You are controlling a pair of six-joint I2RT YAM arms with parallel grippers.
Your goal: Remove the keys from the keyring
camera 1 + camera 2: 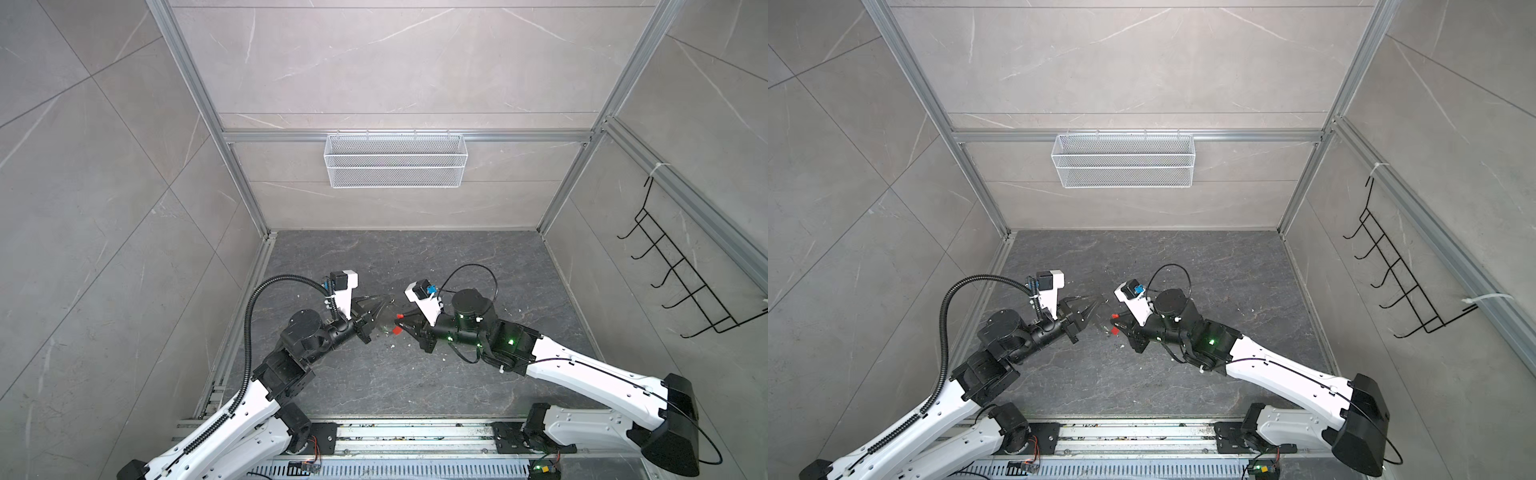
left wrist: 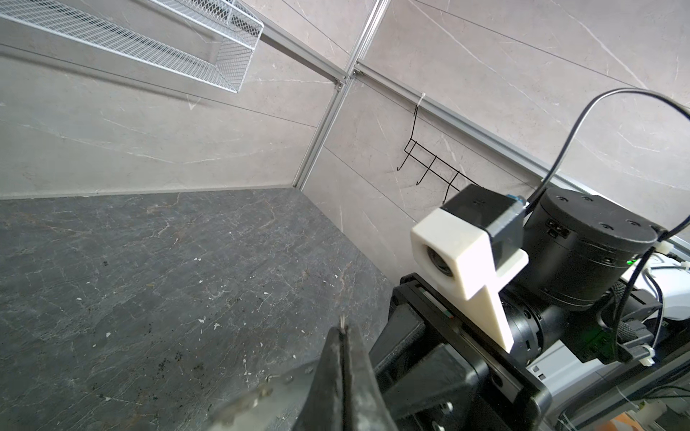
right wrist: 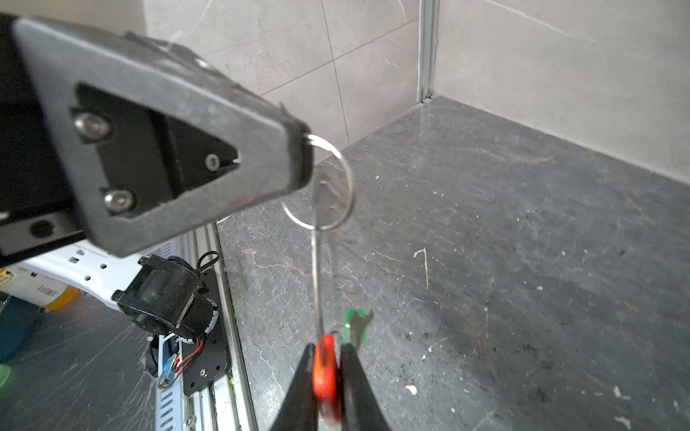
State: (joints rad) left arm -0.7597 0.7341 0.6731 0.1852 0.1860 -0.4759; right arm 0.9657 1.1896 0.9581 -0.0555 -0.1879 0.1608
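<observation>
Right gripper (image 3: pixel 328 349), closest to its wrist camera: fingers (image 3: pixel 298 388) closing from both sides onto the red segment (image 3: pixel 326 373) of the keyring (image 3: pixel 316 268), not yet pinching it firmly. Green key (image 3: pixel 354 321) sits just beside that segment. It is blurred, and whether it is threaded on the band cannot be told.

From the red segment, the keyring's band runs edge-on as a thin grey line to a small wire loop (image 3: pixel 351 186). The loop emerges from the tip of the left gripper (image 3: pixel 300 156). In the left wrist view, the left fingers (image 2: pixel 328 373) are pressed together with a sliver of metal at their tip, and the perforated band shows blurred just beside them.

In both top views the grippers meet nearly tip to tip over the middle of the floor (image 3: pixel 504 242), with red visible at the right one's tip. The floor is dark stone, speckled with pale chips.

Farther off, a white mesh basket (image 1: pixel 395 166) hangs on the rear wall's rail. A black hook rack (image 1: pixel 681 282) hangs on the wall on the right arm's side.
</observation>
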